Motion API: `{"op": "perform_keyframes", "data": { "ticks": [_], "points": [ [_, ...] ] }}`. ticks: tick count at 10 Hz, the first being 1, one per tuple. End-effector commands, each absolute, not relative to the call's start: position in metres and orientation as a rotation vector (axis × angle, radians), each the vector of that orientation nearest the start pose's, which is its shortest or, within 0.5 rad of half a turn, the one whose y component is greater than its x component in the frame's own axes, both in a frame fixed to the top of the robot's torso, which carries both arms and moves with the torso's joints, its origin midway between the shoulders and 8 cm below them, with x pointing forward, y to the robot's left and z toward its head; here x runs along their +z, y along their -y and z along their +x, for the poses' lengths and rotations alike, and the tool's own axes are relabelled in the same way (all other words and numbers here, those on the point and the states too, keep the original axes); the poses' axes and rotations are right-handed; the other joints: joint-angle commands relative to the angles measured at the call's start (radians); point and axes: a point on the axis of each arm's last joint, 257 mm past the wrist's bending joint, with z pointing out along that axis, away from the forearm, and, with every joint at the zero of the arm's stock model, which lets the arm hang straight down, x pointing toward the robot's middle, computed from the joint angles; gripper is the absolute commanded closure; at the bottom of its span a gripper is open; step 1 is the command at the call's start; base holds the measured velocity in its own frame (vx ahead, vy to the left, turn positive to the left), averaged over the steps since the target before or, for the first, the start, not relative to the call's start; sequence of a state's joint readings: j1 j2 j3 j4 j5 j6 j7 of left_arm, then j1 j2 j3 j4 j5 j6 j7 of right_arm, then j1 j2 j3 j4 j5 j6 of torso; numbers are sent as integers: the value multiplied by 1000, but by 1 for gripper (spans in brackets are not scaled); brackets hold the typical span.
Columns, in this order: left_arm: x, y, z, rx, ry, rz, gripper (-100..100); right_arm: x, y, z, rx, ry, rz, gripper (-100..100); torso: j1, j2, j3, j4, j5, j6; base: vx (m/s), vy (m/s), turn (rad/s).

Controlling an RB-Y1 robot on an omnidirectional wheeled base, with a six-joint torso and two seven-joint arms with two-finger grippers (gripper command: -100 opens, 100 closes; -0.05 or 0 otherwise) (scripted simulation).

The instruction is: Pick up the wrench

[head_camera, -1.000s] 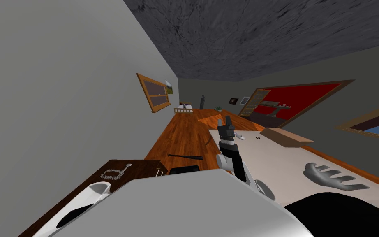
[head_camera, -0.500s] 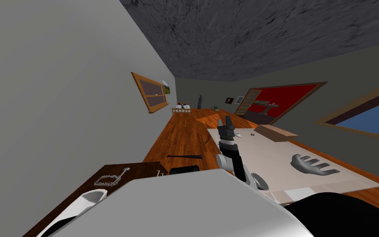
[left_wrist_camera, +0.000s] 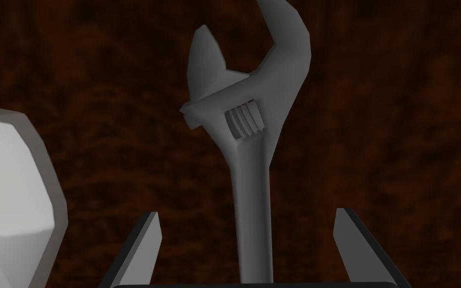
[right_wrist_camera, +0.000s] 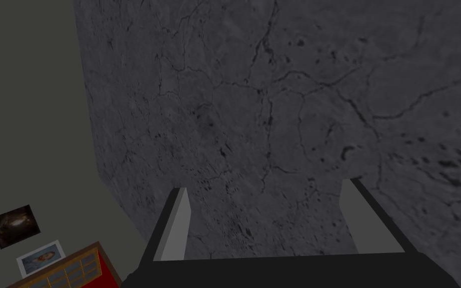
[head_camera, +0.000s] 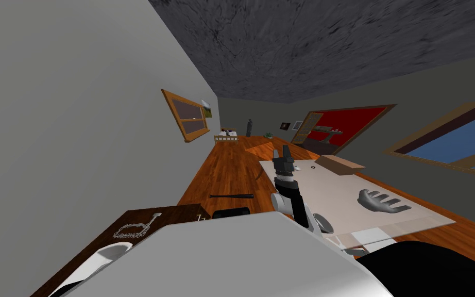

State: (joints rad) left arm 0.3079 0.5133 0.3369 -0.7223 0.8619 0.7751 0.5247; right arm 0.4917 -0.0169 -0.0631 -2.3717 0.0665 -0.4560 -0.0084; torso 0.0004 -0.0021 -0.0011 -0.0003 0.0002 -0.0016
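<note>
1. Table point(head_camera: 177, 212) — dark brown and low at my left in the head view, with a pale chain point(head_camera: 128, 230) lying on it. In the left wrist view its top is the ground under everything.
2. Right claw point(head_camera: 282, 152) — raised ahead of the chest, well apart from the table. Its own wrist view shows the fingers spread with nothing between them. I judge it has no part in this step.
3. Wrench point(left_wrist_camera: 249, 150) — grey, lying flat on the table. Its long axis runs straight away from the left claw point(left_wrist_camera: 245, 212). The handle passes between the fingers down to the claw's body, and the head (with its thumbwheel) points away.
4. White lump point(left_wrist_camera: 9, 200) — just beside one finger; I cannot tell what it is.
5. Fingers point(left_wrist_camera: 147, 245) — the left claw is released, with one finger on each side of the handle and neither touching it. The left arm is therefore the nearer one, and the coming move seems to be closing across the handle. The height above the table I cannot tell.
6. The head view gives the table's place in the room. The left wrist view gives the alignment of handle and fingers.
</note>
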Motion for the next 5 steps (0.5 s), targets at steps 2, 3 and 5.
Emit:
{"op": "perform_keyframes", "data": {
  "ticks": [2,3,5],
  "points": [
    [-613,-513,20,-20,-72,-3111,-100,60,285,331,1217,-620,555,0,2,-1,0,0,0,0,18,52,48],
    [-620,-504,21,-22,-82,-3111,-100,60,285,331,1217,-620,555,0,3,-1,-1,0,1,0,27,84,47],
    [-622,-500,21,-22,-87,-3112,-100,60,285,331,1217,-620,555,0,4,-1,-1,0,1,0,11,55,22]
  ]
}}
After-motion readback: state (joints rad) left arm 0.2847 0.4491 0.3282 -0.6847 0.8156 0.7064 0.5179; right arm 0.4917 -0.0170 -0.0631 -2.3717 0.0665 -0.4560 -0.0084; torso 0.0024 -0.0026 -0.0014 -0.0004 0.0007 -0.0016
